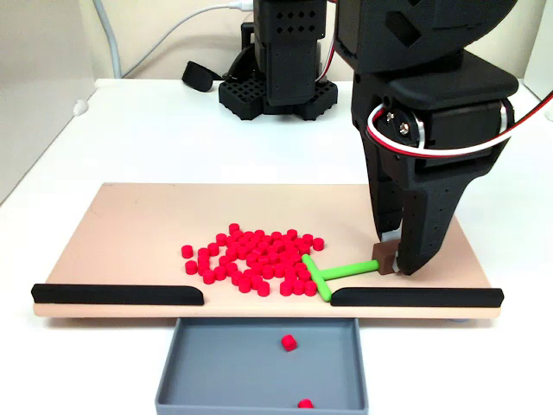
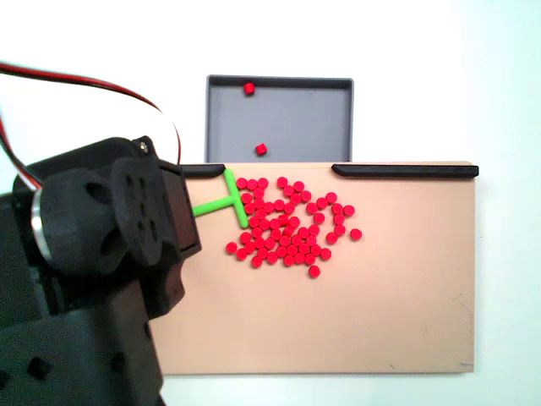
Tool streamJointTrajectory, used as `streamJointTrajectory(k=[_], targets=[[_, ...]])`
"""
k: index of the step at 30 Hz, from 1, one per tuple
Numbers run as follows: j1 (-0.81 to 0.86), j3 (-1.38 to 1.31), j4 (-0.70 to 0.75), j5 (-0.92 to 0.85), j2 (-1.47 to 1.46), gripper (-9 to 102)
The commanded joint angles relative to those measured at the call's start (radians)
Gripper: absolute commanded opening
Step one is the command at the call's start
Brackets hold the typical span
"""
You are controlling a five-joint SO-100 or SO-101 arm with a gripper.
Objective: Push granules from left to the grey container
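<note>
Red granules [image 1: 255,259] lie in a loose pile on the middle of the tan board [image 1: 130,225]. Two more sit inside the grey container [image 1: 233,363], which stands below the gap at the board's front edge. My gripper [image 1: 393,264] is at the right of the pile, shut on the brown end block of a green T-shaped tool [image 1: 333,275]. The tool's crossbar touches the pile's right edge. From above, the granules [image 2: 287,224] are right of the tool [image 2: 224,203], below the grey container [image 2: 296,118]. My arm [image 2: 110,245] hides the fingers there.
Two black strips [image 1: 117,294] [image 1: 415,296] line the board's front edge on either side of the gap above the container. The arm's base [image 1: 276,86], a white cable and a small black object [image 1: 199,76] are at the back of the white table.
</note>
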Motion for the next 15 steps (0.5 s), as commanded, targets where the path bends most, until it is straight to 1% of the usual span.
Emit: streamJointTrajectory(k=[1, 15], targets=[[0.012, -0.012, -0.003, -0.011, 0.008, 0], [0.017, -0.012, -0.003, -0.025, 0.009, 0]])
